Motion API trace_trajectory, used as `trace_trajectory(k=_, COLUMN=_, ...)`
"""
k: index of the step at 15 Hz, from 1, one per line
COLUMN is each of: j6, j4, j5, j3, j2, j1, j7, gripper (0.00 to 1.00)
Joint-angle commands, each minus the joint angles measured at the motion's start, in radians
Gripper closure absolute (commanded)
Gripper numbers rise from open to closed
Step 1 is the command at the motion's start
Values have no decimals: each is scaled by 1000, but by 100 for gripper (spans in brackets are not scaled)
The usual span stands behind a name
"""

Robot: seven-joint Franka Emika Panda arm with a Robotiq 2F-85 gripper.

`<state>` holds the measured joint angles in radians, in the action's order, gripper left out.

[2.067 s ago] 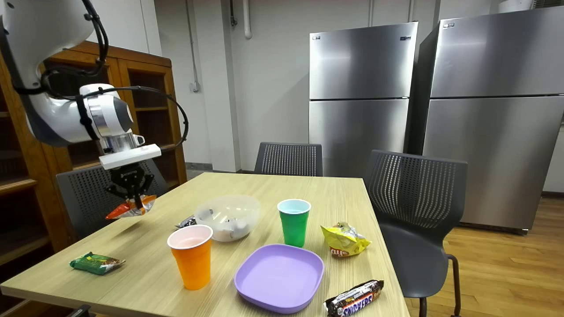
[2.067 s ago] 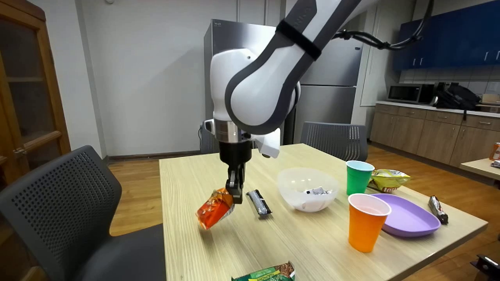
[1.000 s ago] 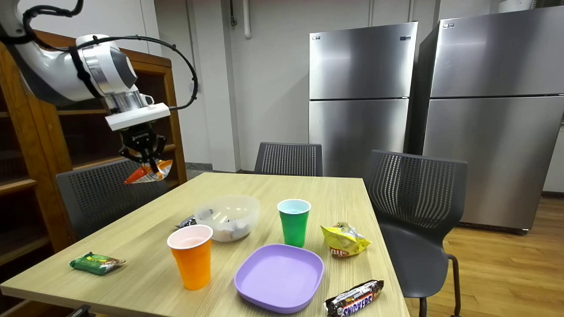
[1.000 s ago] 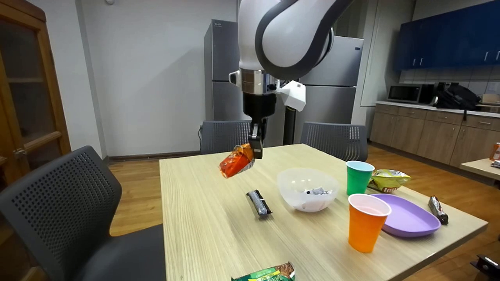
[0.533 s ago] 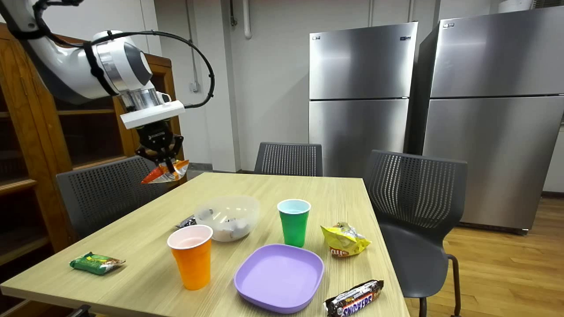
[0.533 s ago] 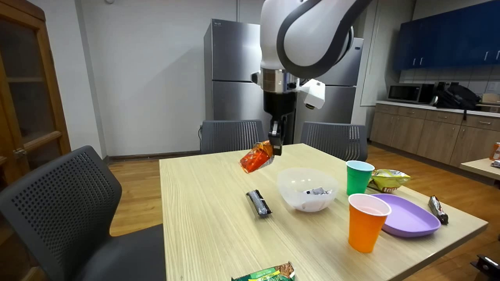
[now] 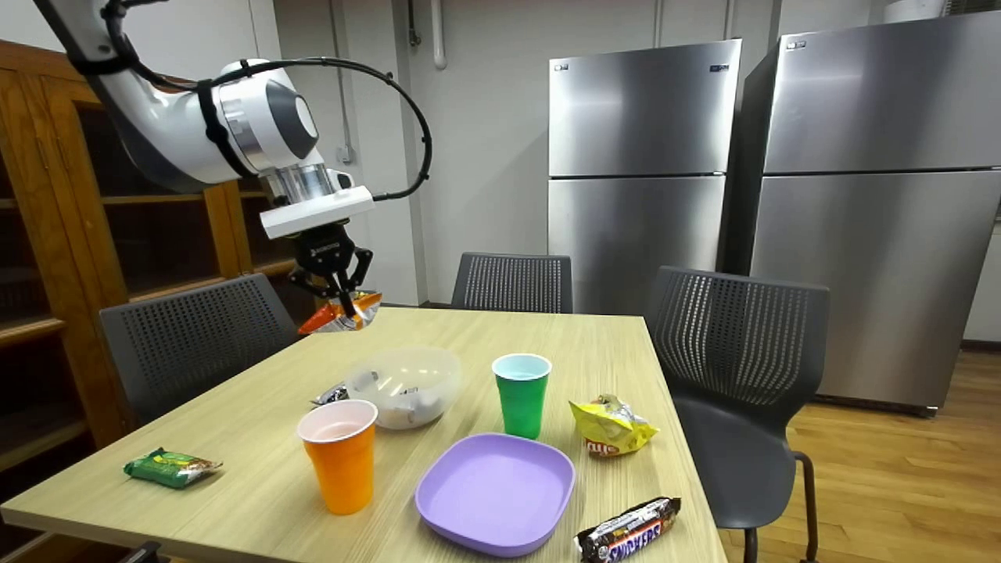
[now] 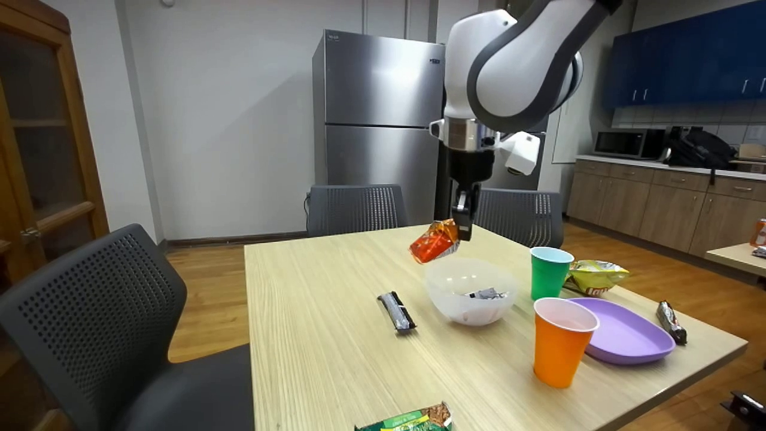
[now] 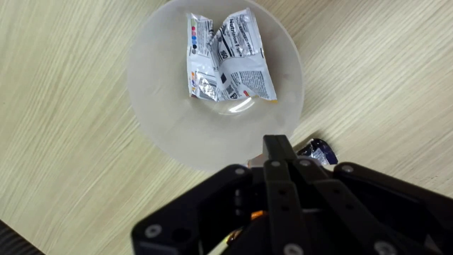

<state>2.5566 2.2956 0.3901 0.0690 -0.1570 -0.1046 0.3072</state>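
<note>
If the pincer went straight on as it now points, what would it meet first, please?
Probably the translucent bowl below the pincer, likely via the orange packet it grips, though depth leaves the exact spot unclear.

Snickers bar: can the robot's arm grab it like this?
Probably not yet: the end effector is shut on an orange-red snack bag, so it would likely have to let go first. Nothing lies on top of the Snickers bar beside the purple plate, so the way down to it looks free.
</note>
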Motion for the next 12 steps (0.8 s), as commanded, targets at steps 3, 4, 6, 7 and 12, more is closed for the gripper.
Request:
trace_trajectory(k=3, j6=58, j4=40, j5=-50, j3=-29, j2=6, j1=65, j7=41, gripper=100)
trace_trajectory(k=4, j6=67, j4=39, j5=-64, j3=-33, j2=-5, j1=75, j7=49, gripper=100)
trace_trajectory(k=6, j6=80, j4=33, j5=-98, j3=-39, j2=-31, j1=91, j7=58, gripper=100)
trace_trajectory(k=7, j6=83, j4=25, j5=-111, j3=-41, j2=-49, j1=98, j7=60, gripper=100)
trace_trajectory(k=12, j6=79, j4=-20, j5=-163, j3=-35, j2=-126, j1=119, j7=68, gripper=100)
